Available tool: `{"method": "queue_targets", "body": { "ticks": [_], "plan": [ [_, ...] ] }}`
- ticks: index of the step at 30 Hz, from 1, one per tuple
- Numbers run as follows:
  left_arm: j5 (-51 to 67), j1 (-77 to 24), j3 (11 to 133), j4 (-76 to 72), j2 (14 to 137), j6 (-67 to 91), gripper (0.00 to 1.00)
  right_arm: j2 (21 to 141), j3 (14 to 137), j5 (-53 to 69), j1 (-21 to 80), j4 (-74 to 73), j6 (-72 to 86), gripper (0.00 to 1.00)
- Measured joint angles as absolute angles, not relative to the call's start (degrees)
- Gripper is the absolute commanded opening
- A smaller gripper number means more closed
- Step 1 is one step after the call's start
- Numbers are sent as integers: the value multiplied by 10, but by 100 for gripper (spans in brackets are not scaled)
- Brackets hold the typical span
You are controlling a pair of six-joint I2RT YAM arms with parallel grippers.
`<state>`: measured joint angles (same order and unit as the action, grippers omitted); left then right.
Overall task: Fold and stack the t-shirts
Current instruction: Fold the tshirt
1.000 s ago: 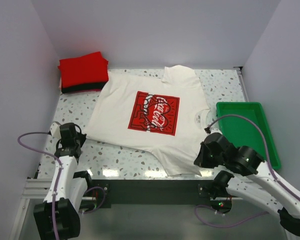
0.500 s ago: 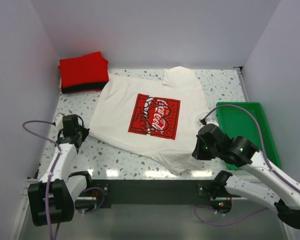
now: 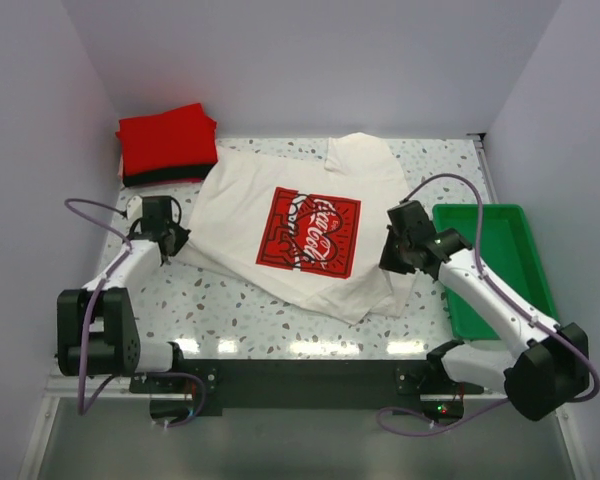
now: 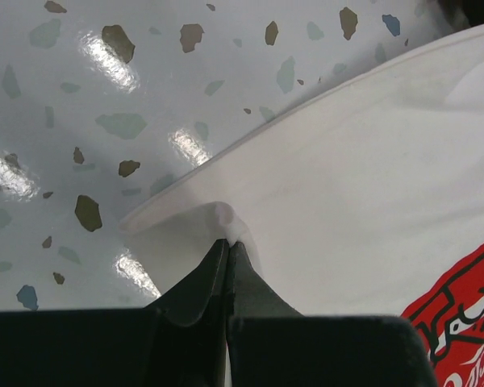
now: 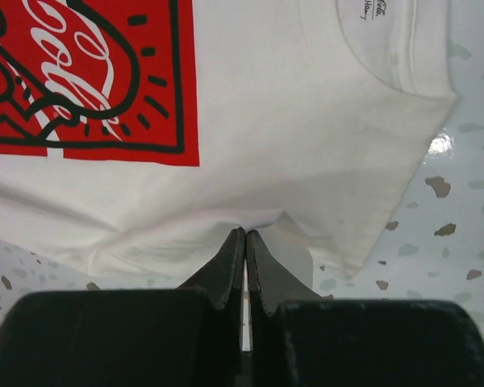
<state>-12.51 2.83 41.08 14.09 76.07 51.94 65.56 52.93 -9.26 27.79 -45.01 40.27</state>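
Arms have swung inward; left end effector (image 3: pixel 172 243) and right end effector (image 3: pixel 392 262) pinch opposite ends of the cream-white, red-printed cloth t-shirt (image 3: pixel 242 215).

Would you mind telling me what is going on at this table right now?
Two robot arms are working on a white shirt that lies print-up on the table. The left gripper is shut on its left edge, and the right gripper is shut on its right side, near the collar. No fold is made yet. A folded red shirt sits on a black one in the far left corner.
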Motion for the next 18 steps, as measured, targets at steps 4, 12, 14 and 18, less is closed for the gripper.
{"method": "queue_targets", "body": {
  "ticks": [4,12,14,18],
  "plan": [
    [-129,28,446,143,816,521,0,698,530,-52,236,-409,382,0],
    [-139,26,497,145,869,534,0,739,534,14,155,-355,362,0],
    [-142,26,502,145,873,535,0,739,536,28,141,-349,359,0],
    [-147,26,509,147,880,535,0,740,540,53,117,-339,355,0]
  ]
}}
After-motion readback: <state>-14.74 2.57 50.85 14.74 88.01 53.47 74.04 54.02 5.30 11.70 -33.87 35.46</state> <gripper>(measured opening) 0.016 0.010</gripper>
